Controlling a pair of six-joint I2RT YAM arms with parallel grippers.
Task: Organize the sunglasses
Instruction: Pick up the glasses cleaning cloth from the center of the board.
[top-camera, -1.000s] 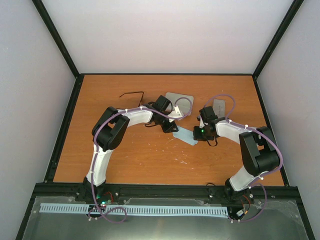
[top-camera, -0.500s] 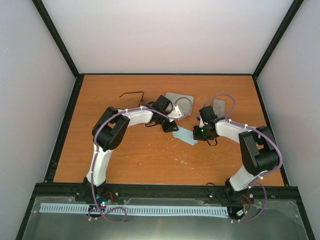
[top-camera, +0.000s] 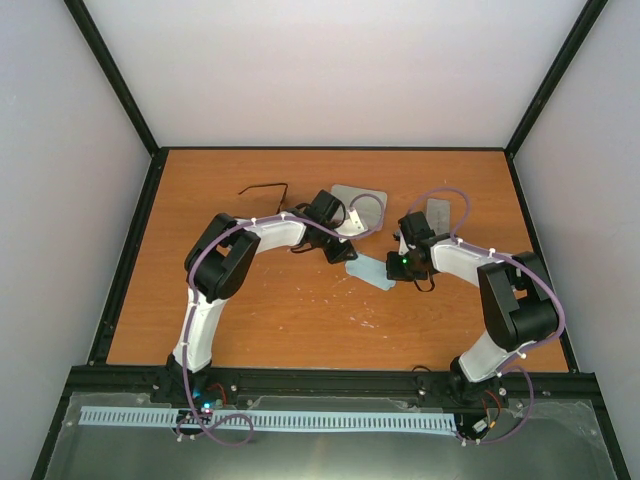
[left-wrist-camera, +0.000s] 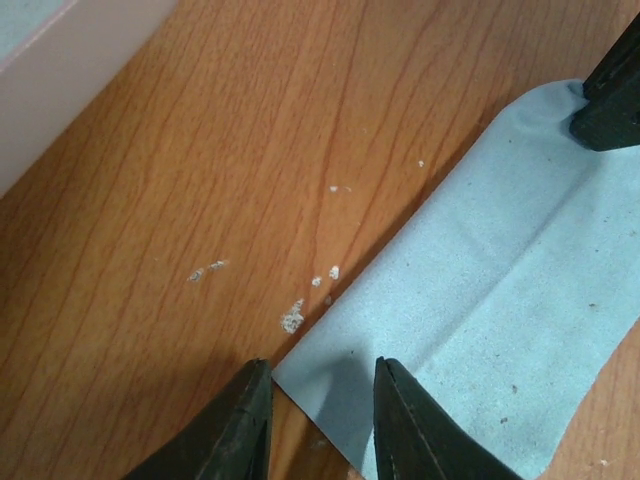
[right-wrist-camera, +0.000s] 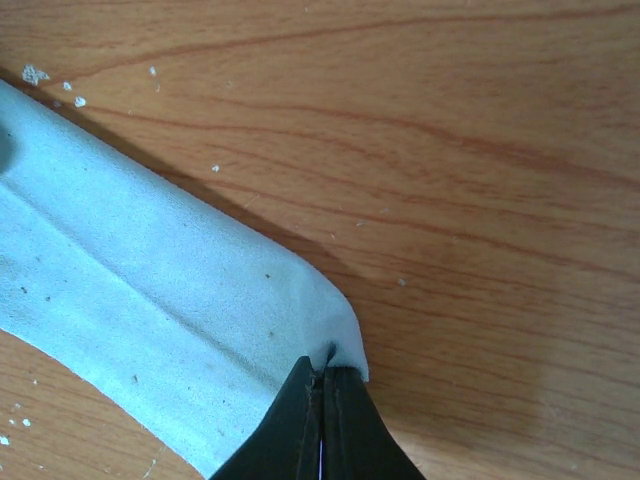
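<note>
Sunglasses (top-camera: 262, 187) lie on the bench (top-camera: 250, 310), well beyond and to the left of the left tool (left-wrist-camera: 322, 368) (no pair looks cased yet). That tool stands part open astride a cloth (left-wrist-camera: 500, 270) corner, and the right tool (right-wrist-camera: 325, 378) is pinched tight on the cloth's far end. Judging by this, most of the work is left.

The table (left-wrist-camera: 180, 150) shows a smooth, orange-brown wood-grain finish with a soft sheen, scattered with rough white flecks (left-wrist-camera: 292, 318). On it, the pale blue cloth (right-wrist-camera: 150, 270) looks like matt, fine-napped fabric, creased along one fold and dotted with dark specks. The fingers (left-wrist-camera: 245, 430) of the left gripper (left-wrist-camera: 322, 372) look like dull black plastic, smooth and unpolished.
</note>
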